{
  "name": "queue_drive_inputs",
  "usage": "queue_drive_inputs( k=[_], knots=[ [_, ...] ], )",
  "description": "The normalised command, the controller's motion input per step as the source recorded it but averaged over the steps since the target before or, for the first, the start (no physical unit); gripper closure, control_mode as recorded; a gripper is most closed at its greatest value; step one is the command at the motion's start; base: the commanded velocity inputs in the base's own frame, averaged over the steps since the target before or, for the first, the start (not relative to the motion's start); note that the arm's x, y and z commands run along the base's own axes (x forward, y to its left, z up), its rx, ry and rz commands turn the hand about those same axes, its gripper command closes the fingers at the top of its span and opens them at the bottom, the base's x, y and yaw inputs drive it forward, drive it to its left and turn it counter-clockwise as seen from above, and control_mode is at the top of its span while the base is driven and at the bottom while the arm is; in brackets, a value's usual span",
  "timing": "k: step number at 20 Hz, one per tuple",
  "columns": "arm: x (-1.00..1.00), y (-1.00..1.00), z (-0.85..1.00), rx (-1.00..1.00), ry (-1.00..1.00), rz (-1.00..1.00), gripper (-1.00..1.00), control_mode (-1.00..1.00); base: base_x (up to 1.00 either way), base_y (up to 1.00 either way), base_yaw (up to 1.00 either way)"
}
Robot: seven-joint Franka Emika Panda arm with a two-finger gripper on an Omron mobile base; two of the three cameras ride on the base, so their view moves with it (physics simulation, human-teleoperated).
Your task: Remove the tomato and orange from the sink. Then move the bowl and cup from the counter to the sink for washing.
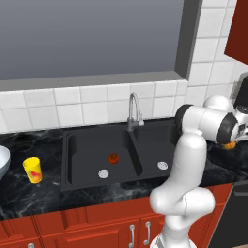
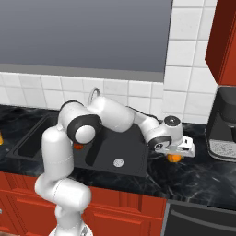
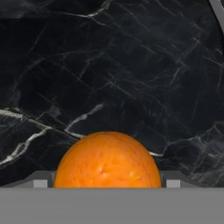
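Note:
My gripper (image 2: 174, 155) hangs low over the black counter to the right of the sink (image 1: 87, 145), jaws down. It is shut on the orange (image 3: 107, 159), a bright ball that fills the gap between the two tips. From the left the orange (image 1: 230, 144) peeks out under the hand. The dark red tomato (image 1: 114, 158) lies in the left basin near a drain. On the counter left of the sink stands the yellow cup (image 1: 33, 170). The pale bowl (image 1: 2, 162) is cut off by the left edge.
A curved steel faucet (image 1: 134, 111) rises behind the divider of the sink. A dark coffee machine (image 2: 223, 124) stands on the counter right of the gripper. Marbled black counter (image 3: 109, 65) lies under the hand. Red cabinets run below.

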Motion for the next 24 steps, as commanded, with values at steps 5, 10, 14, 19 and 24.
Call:
queue_drive_inputs(
  k=[5,10,14,19,24],
  knots=[
    [0.0,0.0,-0.19,0.03,0.0,0.0,1.0,-1.0,0.0,0.0,0.0],
    [0.02,0.0,-0.17,0.01,0.0,0.0,1.0,-1.0,0.0,0.0,0.0],
    [0.02,-0.02,-0.19,0.01,0.0,0.0,1.0,-1.0,0.0,0.0,0.0],
    [0.04,-0.06,-0.18,0.0,0.0,0.0,1.0,-1.0,0.0,0.0,0.0],
    [0.06,-0.15,-0.14,0.0,0.0,0.0,1.0,-1.0,0.0,0.0,0.0]
  ],
)
